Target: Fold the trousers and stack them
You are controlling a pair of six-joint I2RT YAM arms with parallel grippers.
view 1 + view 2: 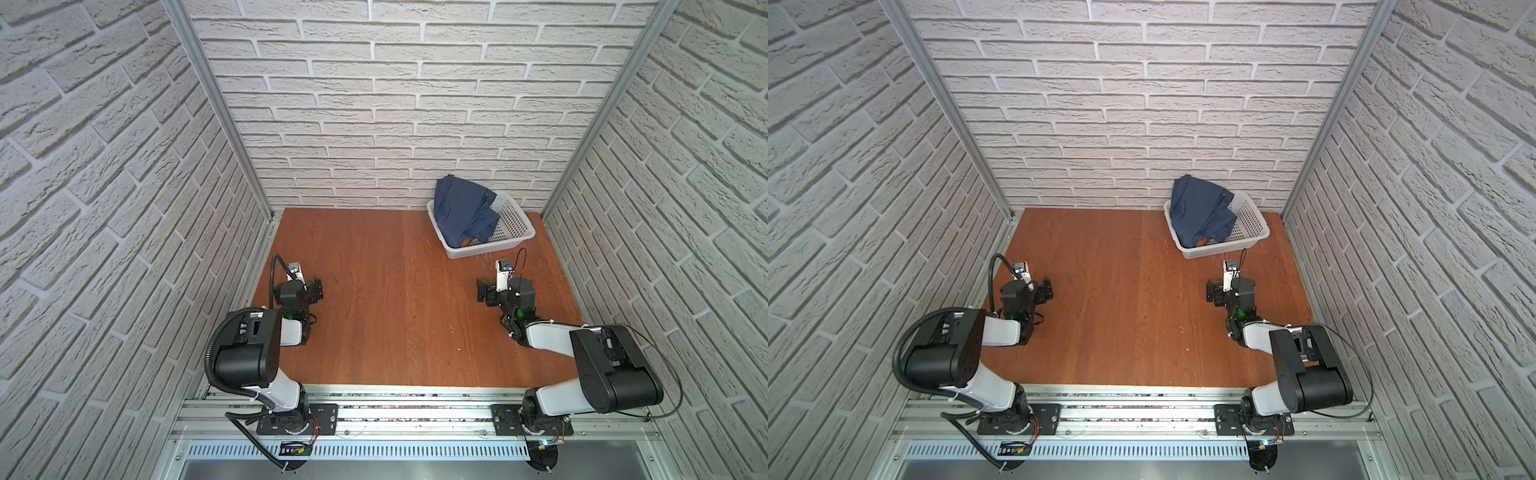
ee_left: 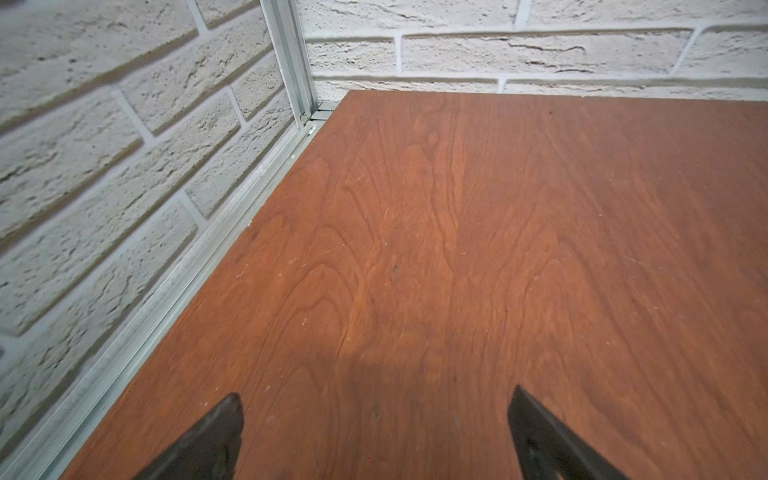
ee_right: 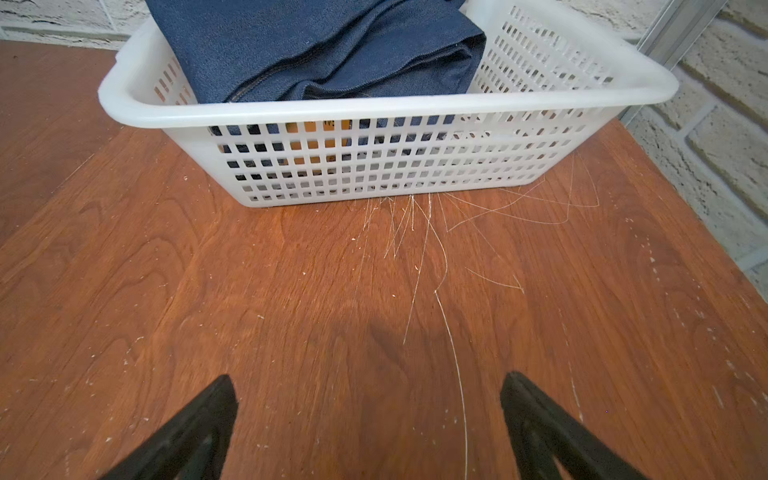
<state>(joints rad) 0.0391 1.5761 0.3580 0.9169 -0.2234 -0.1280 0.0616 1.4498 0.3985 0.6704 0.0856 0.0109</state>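
Trousers (image 1: 463, 212): dark blue denim, bunched loosely, not folded flat. They are located in the white slatted basket (image 1: 494, 246) at the upper right of the table (image 1: 395, 316) in both top views, close to the back wall. Part of the cloth stands up above the rim on the basket's left side; the right half of the basket is seen bare. A tan patch (image 3: 316, 141) is seen through the front wall slats in the right wrist view.

The basket is judged to be the supply bin, so nothing is folded or stacked yet. The open middle of the table is likely kept as the folding area.

Right tool (image 1: 482, 291): jaws spread wide, nothing held. It is parked at centre right, just below the basket in frame, apart from it. The right wrist view is aimed at the basket front, so this tool is judged best placed for the first pull.

Left tool (image 1: 318, 286): jaws spread wide, nothing held. It is parked at centre left, well apart from the trousers; only bare wood is seen between its jaws.

Table: reddish wood-grain board, matte, lightly speckled. Fine pale lines (image 3: 436, 249) are seen in front of the basket; scratches or fibres, cannot be told.

Room: white brick-pattern walls (image 1: 415, 104) on three sides, aluminium corner posts (image 1: 216, 108), both arm bases bolted to an aluminium rail (image 1: 395, 409) along the bottom of frame.
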